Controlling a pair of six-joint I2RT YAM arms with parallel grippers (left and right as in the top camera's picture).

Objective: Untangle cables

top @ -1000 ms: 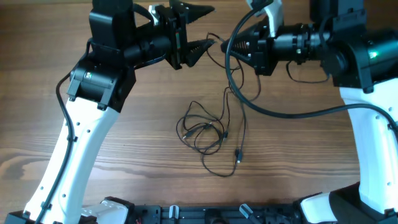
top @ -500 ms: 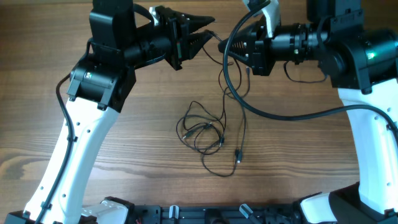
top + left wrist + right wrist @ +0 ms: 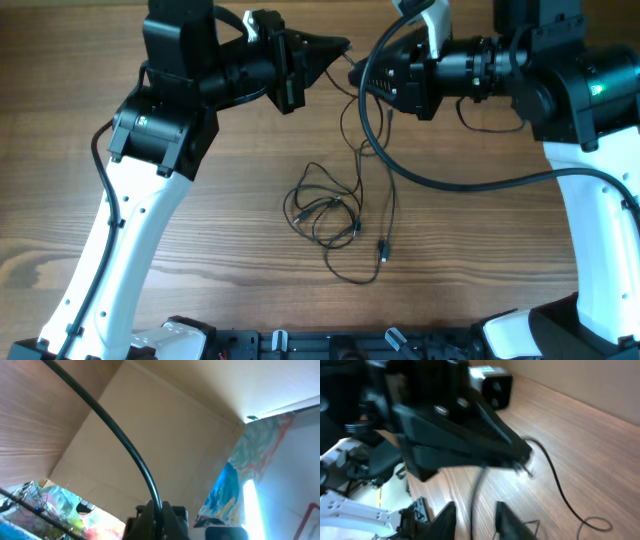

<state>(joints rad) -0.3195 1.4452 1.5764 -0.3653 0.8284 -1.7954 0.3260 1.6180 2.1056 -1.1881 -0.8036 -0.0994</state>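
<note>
The cables [image 3: 325, 212] lie in a loose knot in the middle of the table [image 3: 230, 250], between the two arms. One wire [image 3: 344, 115] goes up from the knot to the two pincers at the top.

The left pincer [image 3: 338, 48] is shut tight. In the right wrist view a thin wire comes out right at its tip, so it looks like it has that wire pinched. The right pincer [image 3: 475, 507] has its fingers a little way apart. A thin wire runs down between them, but the fingers do not squeeze it. One small plug [image 3: 383, 248] lies on the table just below the knot, to the right.

I think the job is only at its start. One wire is lifted a bit, but the loops cross each other in the knot. All the wires have yet to be pulled free and laid apart.
</note>
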